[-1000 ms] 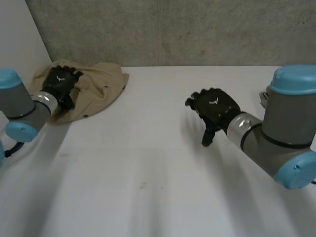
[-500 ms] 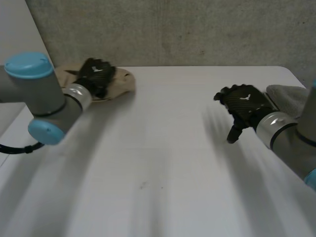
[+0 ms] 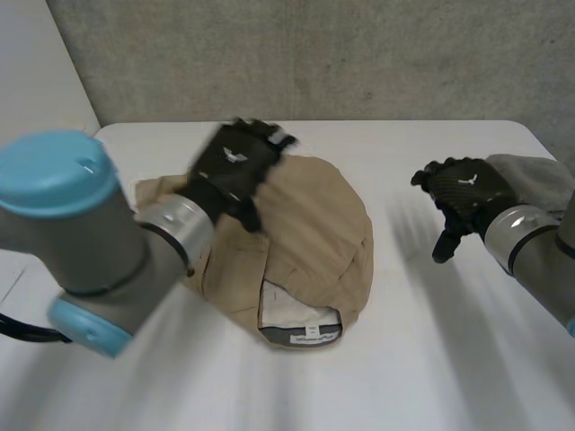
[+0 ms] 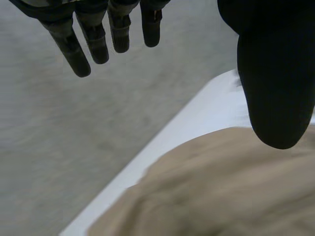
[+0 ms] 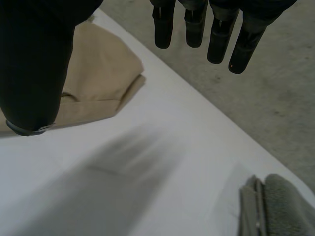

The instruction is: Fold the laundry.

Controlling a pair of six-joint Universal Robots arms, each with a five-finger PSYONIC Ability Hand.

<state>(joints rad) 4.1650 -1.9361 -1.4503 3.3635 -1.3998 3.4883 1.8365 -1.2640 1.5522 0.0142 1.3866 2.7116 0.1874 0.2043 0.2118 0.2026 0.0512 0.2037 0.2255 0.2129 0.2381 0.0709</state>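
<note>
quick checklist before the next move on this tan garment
1. Tan garment on the table: ok.
2. Garment lying flat: not ok, it is bunched, with the waistband lining showing.
3. Left hand free: ok, fingers straight, over the garment's far edge.
4. Left hand touching the garment: cannot tell.
5. Right hand free: ok, open, apart from the garment.
6. Grey cloth out of the way: ok, behind the right hand.

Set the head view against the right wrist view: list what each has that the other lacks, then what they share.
Head view: the left hand over the tan garment, the garment's white lining, and the left arm.
Right wrist view: the palm side of the right hand, its fingers straight and holding nothing.
Shared: the garment, the grey cloth at the table's edge, and the right hand.
</note>
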